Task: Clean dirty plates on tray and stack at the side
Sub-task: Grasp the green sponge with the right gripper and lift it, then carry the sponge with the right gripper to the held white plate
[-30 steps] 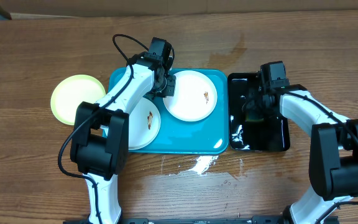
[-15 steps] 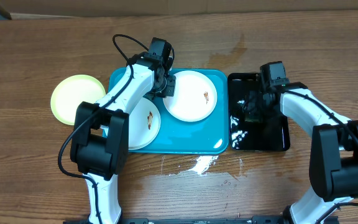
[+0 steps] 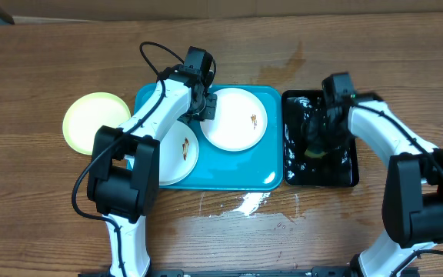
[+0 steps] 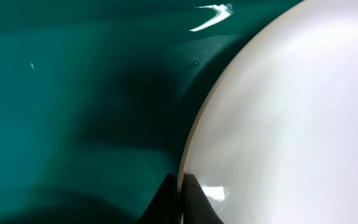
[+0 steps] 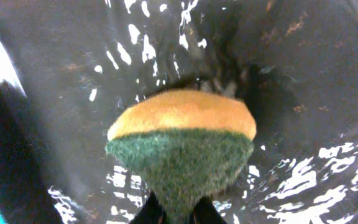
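Room: the desk (image 3: 406, 46) is open wood along the back and at the far left and right. The tray (image 3: 237, 173) sits mid-desk, with bare turquoise floor along its near edge and right side. The black tray (image 3: 338, 175) is just beside the tray's right rim with only a thin gap between them, so there is no side clearance there.

Around / in the way:
- A puddle (image 3: 246, 203) lies on the desk just in front of the tray's near rim.
- The left arm lies diagonally over the tray and covers the left part of the left white plate (image 3: 183, 154).
- The black tray's floor is wet and glinting.

Plates:
- The right white plate (image 3: 237, 119) is in the tray's back-right area and has a small brown smear right of its centre.
- The left white plate is at front-left of the tray, also smeared. The two rims are close, and I can't tell if they touch.
- The yellow-green plate (image 3: 92, 121) is off the tray, flat on the desk just beside the tray's left rim.

Jaws:
- The left jaws are pinched on the back-left rim of the right white plate. In the wrist view the tips straddle the plate's edge, with the tray floor to the left.
- The right jaws are over the black tray, clamped on a sponge (image 5: 182, 134). It has a yellow top and a green scrub face toward the tips. They are well apart from every plate.
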You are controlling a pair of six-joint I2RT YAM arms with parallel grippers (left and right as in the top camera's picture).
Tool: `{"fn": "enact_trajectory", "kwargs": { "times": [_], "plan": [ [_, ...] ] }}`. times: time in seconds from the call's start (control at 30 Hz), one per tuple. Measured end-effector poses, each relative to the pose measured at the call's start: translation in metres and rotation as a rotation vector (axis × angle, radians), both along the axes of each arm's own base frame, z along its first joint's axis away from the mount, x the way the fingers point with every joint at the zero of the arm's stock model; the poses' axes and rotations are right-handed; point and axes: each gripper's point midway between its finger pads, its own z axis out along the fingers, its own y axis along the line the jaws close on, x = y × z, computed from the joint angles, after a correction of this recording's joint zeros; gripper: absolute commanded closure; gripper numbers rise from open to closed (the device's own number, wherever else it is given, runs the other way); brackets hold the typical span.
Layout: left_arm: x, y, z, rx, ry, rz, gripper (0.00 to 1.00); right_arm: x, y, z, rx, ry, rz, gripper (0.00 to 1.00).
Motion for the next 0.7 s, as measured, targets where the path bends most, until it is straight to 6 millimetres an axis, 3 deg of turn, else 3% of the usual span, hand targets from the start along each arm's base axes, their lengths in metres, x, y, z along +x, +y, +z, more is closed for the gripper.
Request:
{"fn": "enact_trajectory", "kwargs": {
  "times": [0.13,0.27,0.53,0.7],
  "plan": [
    [0.001,0.002,0.0,0.016,-0.004,-0.011,0.96,0.015,0.004,0.035,0.014,-0.017,0.002,0.96],
    [0.004,0.002,0.001,0.018,-0.019,-0.013,0.96,0.015,0.005,0.056,0.018,-0.007,0.002,0.96],
    [0.011,0.002,0.006,0.021,-0.055,-0.009,0.96,0.009,0.004,0.06,0.014,0.019,0.002,0.96],
    [0.009,0.006,0.026,0.031,-0.08,-0.011,0.96,0.008,0.004,0.064,0.014,0.026,0.002,0.96]
  ]
}}
